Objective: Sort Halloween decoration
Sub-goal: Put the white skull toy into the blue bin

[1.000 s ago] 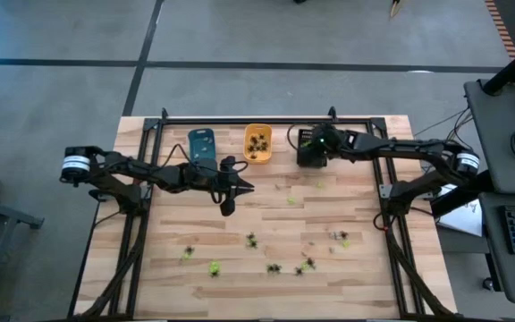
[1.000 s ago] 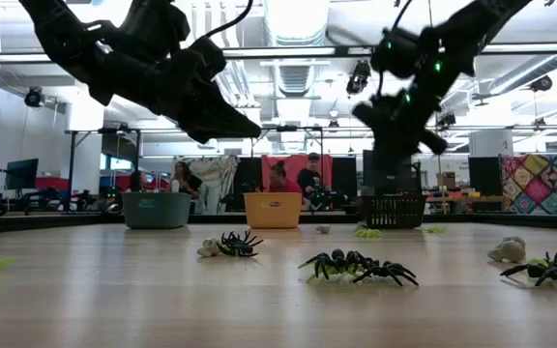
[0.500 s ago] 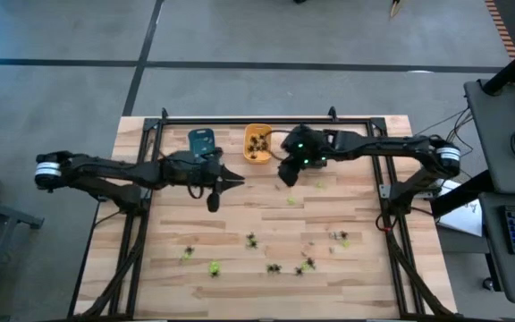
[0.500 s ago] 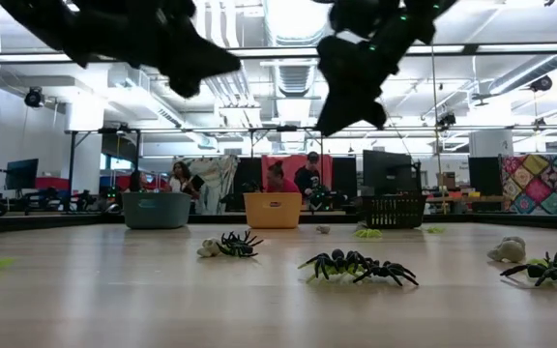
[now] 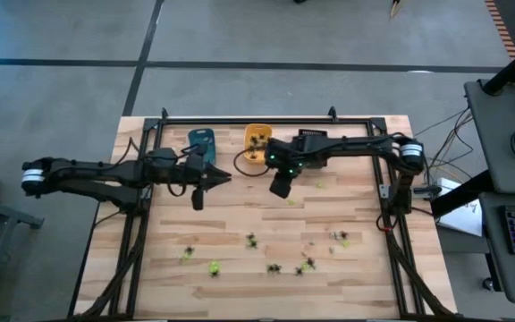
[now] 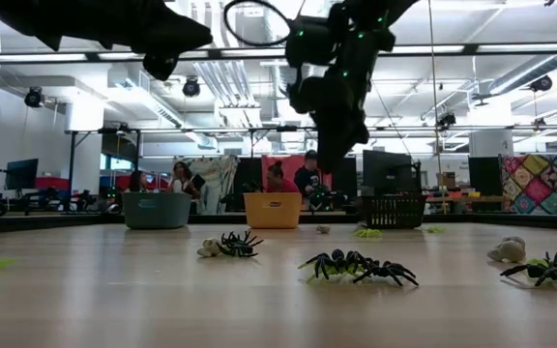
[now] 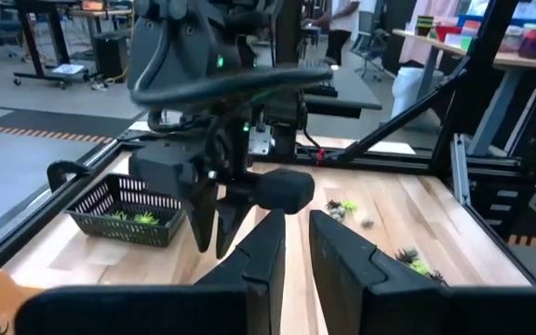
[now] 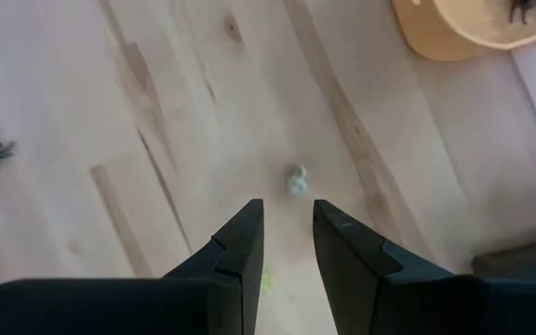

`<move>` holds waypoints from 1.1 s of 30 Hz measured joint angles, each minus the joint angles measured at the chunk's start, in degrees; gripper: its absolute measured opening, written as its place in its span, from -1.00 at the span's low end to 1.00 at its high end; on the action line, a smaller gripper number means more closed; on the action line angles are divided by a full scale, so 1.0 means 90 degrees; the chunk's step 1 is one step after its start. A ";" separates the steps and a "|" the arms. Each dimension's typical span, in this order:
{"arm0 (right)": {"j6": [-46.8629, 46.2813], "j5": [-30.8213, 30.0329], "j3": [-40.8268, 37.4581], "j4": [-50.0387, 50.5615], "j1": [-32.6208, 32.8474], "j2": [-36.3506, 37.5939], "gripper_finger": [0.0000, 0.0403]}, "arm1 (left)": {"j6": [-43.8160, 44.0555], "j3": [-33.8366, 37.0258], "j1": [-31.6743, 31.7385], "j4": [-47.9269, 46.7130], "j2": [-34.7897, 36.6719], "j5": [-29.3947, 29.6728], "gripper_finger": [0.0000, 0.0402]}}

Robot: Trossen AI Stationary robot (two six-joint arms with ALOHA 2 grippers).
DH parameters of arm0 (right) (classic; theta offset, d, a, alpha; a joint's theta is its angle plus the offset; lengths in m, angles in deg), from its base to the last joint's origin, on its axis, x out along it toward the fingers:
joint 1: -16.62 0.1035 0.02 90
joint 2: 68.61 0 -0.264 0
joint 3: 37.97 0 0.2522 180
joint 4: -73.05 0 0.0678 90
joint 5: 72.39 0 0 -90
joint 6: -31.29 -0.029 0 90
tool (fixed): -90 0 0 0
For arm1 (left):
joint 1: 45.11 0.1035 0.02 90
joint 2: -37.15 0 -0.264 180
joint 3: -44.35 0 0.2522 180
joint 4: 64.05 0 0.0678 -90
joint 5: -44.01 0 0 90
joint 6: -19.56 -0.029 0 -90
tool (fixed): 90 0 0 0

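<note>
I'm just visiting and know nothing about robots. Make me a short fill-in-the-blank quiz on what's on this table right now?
1. Three small trays line the table's far edge: a blue tray, an ____ tray in the middle and a black tray.
2. In the left wrist view, the figures lying in the black tray are ____ in colour.
3. In the right wrist view, the right gripper hangs above a small ____ figure on the wood.

Missing words: orange; yellow-green; pale
</note>
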State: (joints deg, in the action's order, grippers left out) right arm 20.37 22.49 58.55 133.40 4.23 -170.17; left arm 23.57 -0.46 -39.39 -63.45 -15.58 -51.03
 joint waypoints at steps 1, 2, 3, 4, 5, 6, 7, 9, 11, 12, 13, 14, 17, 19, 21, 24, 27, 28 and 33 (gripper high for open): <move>0.0042 0.0005 0.0039 0.0007 0.0007 -0.0087 -0.57 | 0.0001 0.0002 0.0000 -0.0063 0.0004 0.0000 -0.82; 0.0090 0.0000 0.0064 -0.0001 0.0023 -0.0150 -0.56 | 0.0000 0.0002 0.0000 -0.0094 -0.0005 0.0000 -0.82; 0.0121 0.0004 0.0081 0.0004 0.0042 -0.0217 -0.55 | 0.0000 0.0002 0.0000 -0.0101 -0.0020 0.0002 -0.82; 0.0122 0.0002 0.0103 0.0023 0.0046 -0.0284 -0.53 | 0.0000 0.0002 0.0000 -0.0102 -0.0036 0.0003 -0.82; 0.0102 0.0005 0.0115 0.0013 0.0053 -0.0332 -0.50 | 0.0000 0.0002 0.0000 -0.0107 -0.0055 0.0006 -0.82; 0.0062 0.0000 0.0121 0.0008 0.0056 -0.0384 -0.47 | -0.0006 0.0002 0.0000 -0.0111 -0.0076 0.0007 -0.82; 0.0054 -0.0031 0.0121 0.0011 0.0053 -0.0422 -0.44 | -0.0012 0.0002 0.0000 -0.0118 -0.0103 0.0010 -0.82; 0.0052 -0.0172 0.0121 -0.0001 0.0048 -0.0503 -0.38 | -0.0036 0.0002 0.0000 -0.0146 -0.0143 0.0012 -0.82; 0.0052 -0.0310 0.0121 0.0000 0.0044 -0.0577 -0.35 | -0.0064 0.0002 0.0000 -0.0143 -0.0174 0.0092 -0.82; 0.0056 -0.0335 0.0121 -0.0003 0.0041 -0.0595 -0.34 | -0.0077 0.0002 0.0000 -0.0144 -0.0179 0.0167 -0.82; 0.0059 -0.0365 0.0121 -0.0007 0.0042 -0.0614 -0.34 | -0.0078 0.0002 0.0000 -0.0144 -0.0189 0.0265 -0.82; 0.0061 -0.0383 0.0121 -0.0029 0.0045 -0.0636 -0.34 | -0.0082 0.0002 0.0000 -0.0142 -0.0198 0.0332 -0.82; 0.0054 -0.0382 0.0121 -0.0074 0.0048 -0.0692 -0.36 | -0.0150 0.0002 0.0002 -0.0142 -0.0202 0.0469 -0.82; 0.0028 -0.0387 0.0121 -0.0114 0.0072 -0.0743 -0.38 | -0.0177 0.0002 0.0002 -0.0140 -0.0202 0.0507 -0.82; 0.0000 -0.0401 0.0122 -0.0122 0.0101 -0.0808 -0.38 | -0.0205 0.0002 0.0000 -0.0140 -0.0202 0.0508 -0.82; -0.0013 -0.0606 0.0121 -0.0119 0.0168 -0.0904 -0.37 | -0.0219 0.0002 0.0000 -0.0142 -0.0203 0.0508 -0.82; -0.0019 -0.0767 0.0121 -0.0182 0.0207 -0.0972 -0.34 | -0.0219 0.0002 0.0000 -0.0135 -0.0205 0.0508 -0.82; -0.0038 -0.0773 0.0121 -0.0221 0.0215 -0.0987 -0.33 | -0.0219 0.0002 0.0000 -0.0135 -0.0205 0.0508 -0.82; -0.0118 -0.0773 0.0123 -0.0262 0.0226 -0.1124 -0.30 | -0.0219 0.0002 0.0000 -0.0135 -0.0205 0.0510 -0.82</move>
State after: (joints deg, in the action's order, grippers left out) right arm 19.31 15.54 59.66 131.04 6.27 -180.28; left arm 21.61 -0.43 -39.39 -64.66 -17.42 -46.44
